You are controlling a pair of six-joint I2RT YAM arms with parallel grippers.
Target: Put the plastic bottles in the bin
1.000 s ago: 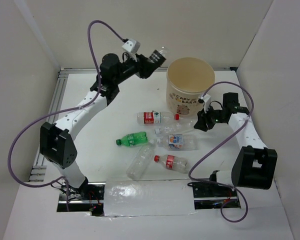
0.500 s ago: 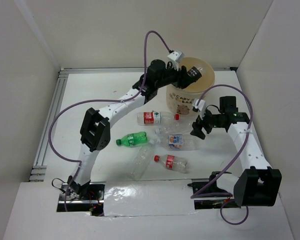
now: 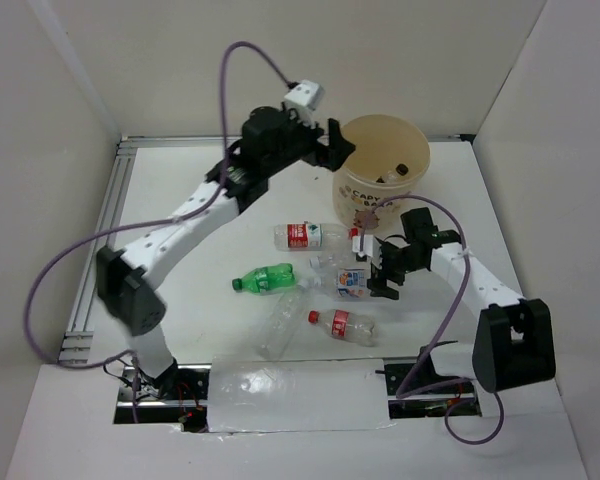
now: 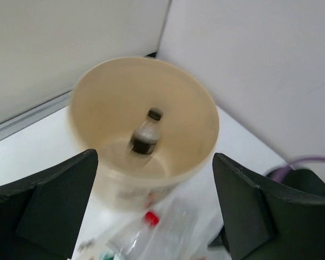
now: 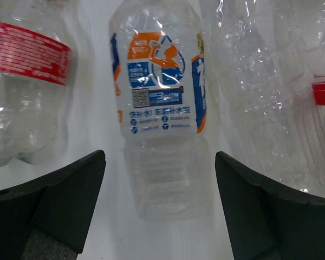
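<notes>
Since the earlier frames, the left gripper [image 3: 332,147] has been drawn back from above the bin [image 3: 352,203] to just beside its left rim, and the right gripper [image 3: 372,270] has been brought down over the bottles on the table [image 3: 205,255]. The left jaws are spread wide with nothing between them. In the left wrist view, 1 dark-capped bottle [image 4: 146,134] is seen inside the bin, near its floor. The right jaws are also held wide, and the blue-white-labelled bottle [image 5: 160,103] is framed between the fingers [image 5: 54,200] as it lies on the table; no contact can be made out. 6 bottles are left on the table before the bin: that one, a red-labelled bottle [image 3: 302,236], a clear bottle [image 3: 330,261], the green bottle [image 3: 265,277], a crushed clear bottle [image 3: 278,325] and a red-capped bottle [image 3: 342,325].
</notes>
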